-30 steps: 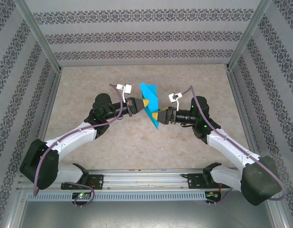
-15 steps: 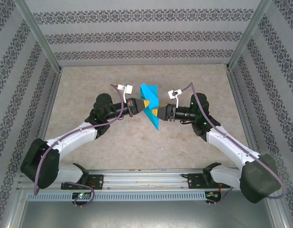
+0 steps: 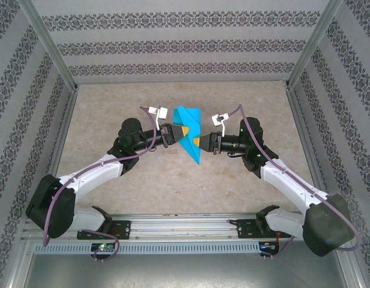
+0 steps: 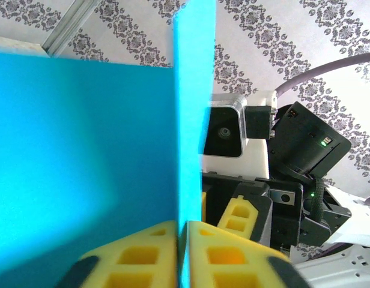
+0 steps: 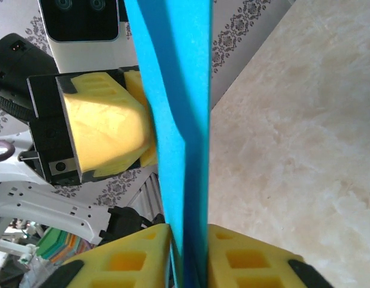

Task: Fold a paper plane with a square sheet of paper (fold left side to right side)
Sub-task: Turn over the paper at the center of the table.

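Note:
The teal-blue sheet of paper [image 3: 188, 117], folded into layers with a pointed lower end, hangs edge-up in the air above the middle of the table. From the left, my left gripper [image 3: 182, 129] is shut on it; in the left wrist view the yellow pads [image 4: 131, 258] pinch the sheet's [image 4: 83, 150] edge at the left gripper [image 4: 182, 252]. From the right, my right gripper [image 3: 197, 142] is closing on the lower part. In the right wrist view the right gripper [image 5: 188, 258] is closing on the folded paper [image 5: 179, 90] from both sides, with the left gripper's fingers [image 5: 107, 126] behind.
The beige marbled table [image 3: 173, 180] lies below the held paper. Patterned walls and metal frame posts [image 3: 53, 48] enclose the back and sides. The arms' base rail [image 3: 185, 228] runs along the near edge.
The right gripper has stayed nearly in place and is closing onto the paper's lower part. The left gripper has kept its hold, and the paper has barely moved.

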Motion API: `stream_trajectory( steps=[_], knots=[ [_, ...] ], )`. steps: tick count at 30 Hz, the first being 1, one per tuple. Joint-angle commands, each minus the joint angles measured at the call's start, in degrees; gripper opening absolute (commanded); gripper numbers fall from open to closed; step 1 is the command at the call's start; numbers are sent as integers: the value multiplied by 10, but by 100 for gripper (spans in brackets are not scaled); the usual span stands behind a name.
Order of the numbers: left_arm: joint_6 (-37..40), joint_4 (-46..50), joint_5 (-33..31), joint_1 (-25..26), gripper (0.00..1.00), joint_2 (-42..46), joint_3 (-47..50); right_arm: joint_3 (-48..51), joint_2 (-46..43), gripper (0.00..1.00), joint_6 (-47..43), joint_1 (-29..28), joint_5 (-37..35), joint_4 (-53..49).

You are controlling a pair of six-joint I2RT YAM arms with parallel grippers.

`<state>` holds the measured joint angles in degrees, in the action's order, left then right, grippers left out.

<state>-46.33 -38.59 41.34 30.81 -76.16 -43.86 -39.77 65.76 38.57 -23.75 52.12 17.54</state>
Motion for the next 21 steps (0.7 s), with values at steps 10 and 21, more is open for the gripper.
stream_trajectory(
  steps=[10, 21],
  knots=[
    [106, 171, -113, 6, 39, 95, 17, -16, -37, 6, -52, 7, -42, -77],
    [192, 272, -205, 5, 67, 232, 57, -80, -49, 1, -163, -35, -178, -267]
  ],
)
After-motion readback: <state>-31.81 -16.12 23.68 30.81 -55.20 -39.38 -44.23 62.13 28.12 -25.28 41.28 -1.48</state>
